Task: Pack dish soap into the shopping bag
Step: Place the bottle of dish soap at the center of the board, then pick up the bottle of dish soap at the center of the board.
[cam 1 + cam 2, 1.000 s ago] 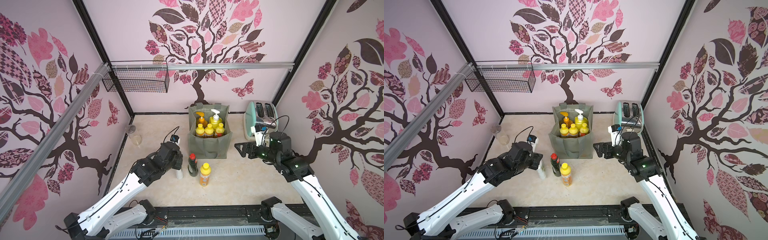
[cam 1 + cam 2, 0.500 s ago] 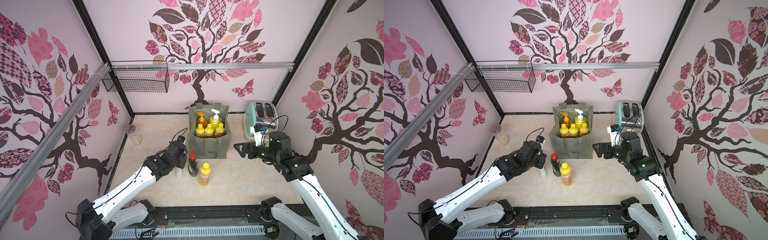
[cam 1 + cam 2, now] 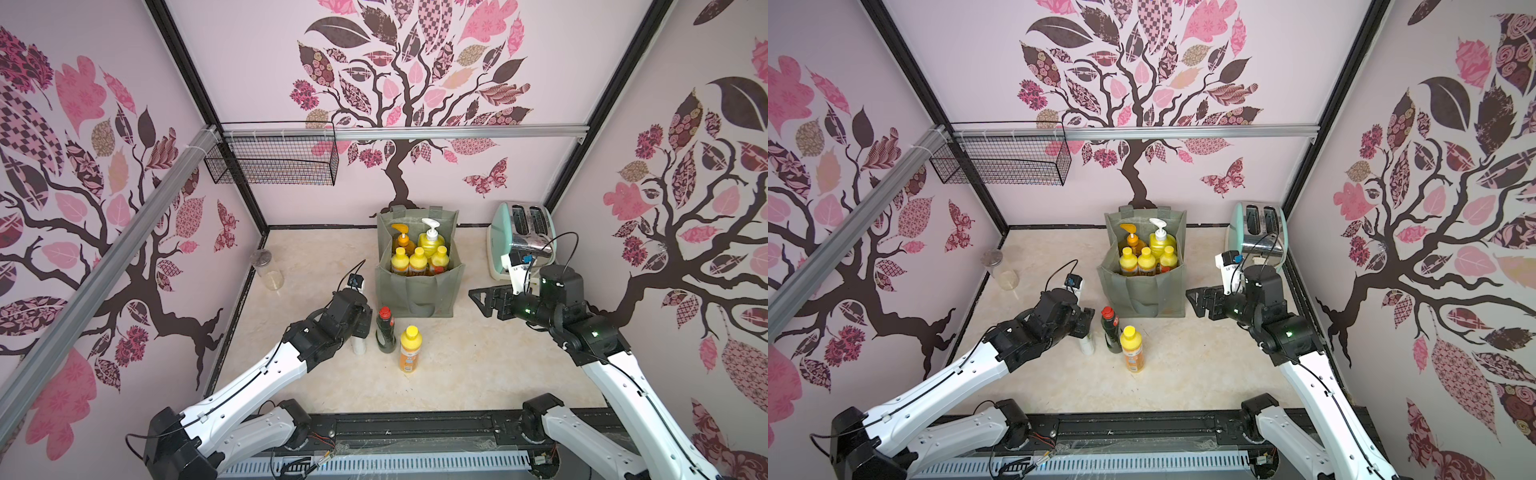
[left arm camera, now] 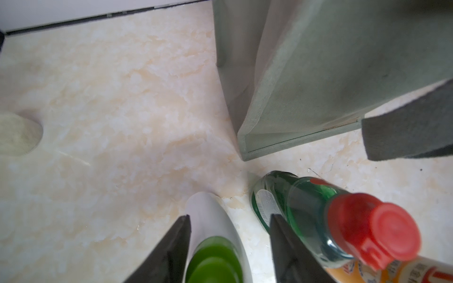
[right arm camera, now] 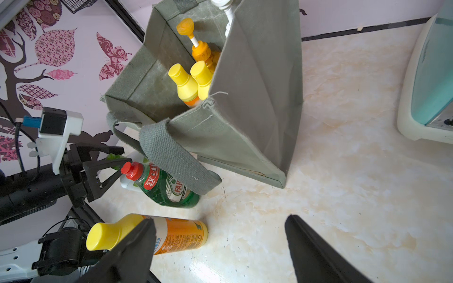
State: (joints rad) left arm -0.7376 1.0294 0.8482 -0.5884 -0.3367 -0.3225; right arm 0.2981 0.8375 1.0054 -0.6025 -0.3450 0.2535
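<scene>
The grey-green shopping bag (image 3: 419, 291) (image 3: 1142, 295) stands upright at the back, holding two pump bottles (image 3: 430, 241) and three yellow-capped ones (image 3: 417, 259). In front of it stand a white green-capped bottle (image 3: 359, 345) (image 4: 210, 215), a green red-capped Fairy bottle (image 3: 385, 332) (image 5: 166, 188) and an orange yellow-capped bottle (image 3: 410, 349) (image 5: 171, 235). My left gripper (image 4: 229, 216) (image 3: 361, 324) hangs open over the white bottle, a finger on either side of its green cap (image 4: 213, 257). My right gripper (image 5: 220, 219) (image 3: 478, 297) hovers open and empty, right of the bag.
A mint toaster (image 3: 521, 237) sits at the back right. A clear glass jar (image 3: 268, 270) stands by the left wall, under a black wire basket (image 3: 272, 164) on the rail. The bag's front strap (image 5: 171, 156) droops towards the Fairy bottle.
My left arm has stretched forward and lowered over the white bottle. The bottles, the bag and the right arm stay where they were.
</scene>
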